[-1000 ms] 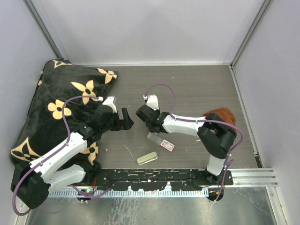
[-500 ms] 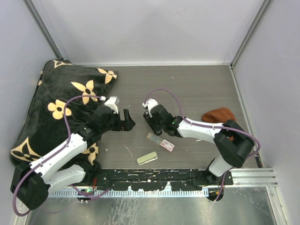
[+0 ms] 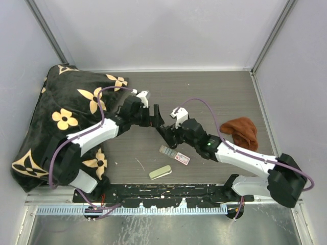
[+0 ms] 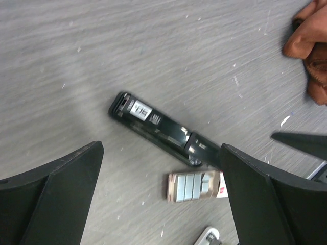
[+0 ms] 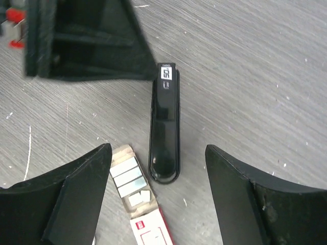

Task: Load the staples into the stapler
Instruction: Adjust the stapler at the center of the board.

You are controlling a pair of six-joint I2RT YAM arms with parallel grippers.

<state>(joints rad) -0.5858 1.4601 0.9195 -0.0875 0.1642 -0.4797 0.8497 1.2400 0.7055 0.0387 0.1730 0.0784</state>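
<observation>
The black stapler (image 5: 164, 127) lies flat on the grey table, closed, its label end toward the left arm. My right gripper (image 5: 158, 150) hangs open over its rounded end, fingers on either side and apart from it. Just beside the stapler, the staples (image 5: 127, 176) sit as silvery strips in an open cardboard tray, with the red-and-white box (image 5: 150, 232) at its end. My left gripper (image 4: 161, 153) is open above the stapler (image 4: 158, 127) and the staples (image 4: 191, 186). In the top view both grippers (image 3: 153, 115) (image 3: 166, 135) meet mid-table and hide most of the stapler.
A cream-green oblong (image 3: 160, 172) lies near the front edge. An orange cloth (image 3: 240, 127) sits to the right. A black blanket with tan flowers (image 3: 66, 117) covers the left side. Grey walls enclose the table.
My right gripper has spread its jaws much wider over the stapler. My left gripper has moved right and farther back, close to the right one.
</observation>
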